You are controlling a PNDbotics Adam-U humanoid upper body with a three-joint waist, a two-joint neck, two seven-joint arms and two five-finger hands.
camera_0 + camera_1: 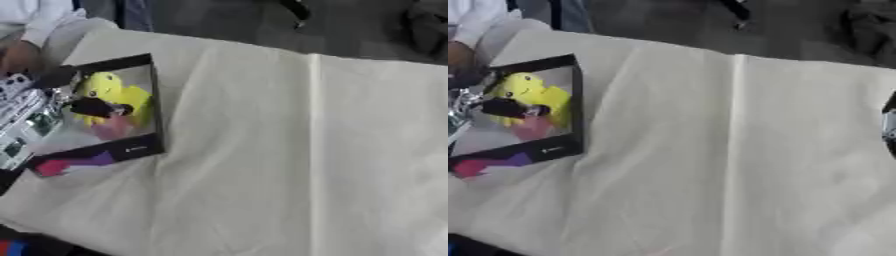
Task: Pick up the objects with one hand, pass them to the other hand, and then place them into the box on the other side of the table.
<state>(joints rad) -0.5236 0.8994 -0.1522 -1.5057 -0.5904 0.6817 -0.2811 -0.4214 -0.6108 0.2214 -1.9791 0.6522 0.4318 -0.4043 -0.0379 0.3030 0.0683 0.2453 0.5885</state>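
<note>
Cream cloth-covered table (pixel 289 150), creased; dark floor (pixel 227 20) beyond far edge. Black-rimmed box (pixel 144 105) at far left held yellow toy (pixel 118 95). Left hand (pixel 96 107) reached into box above toy; finger state unclear. Right arm (pixel 888 130) only edge visible at right.

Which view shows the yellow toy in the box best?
The left eye view: the yellow toy sits whole inside the box, away from the picture's edge. The right eye view shows it nearer the left edge, under the left hand.
</note>
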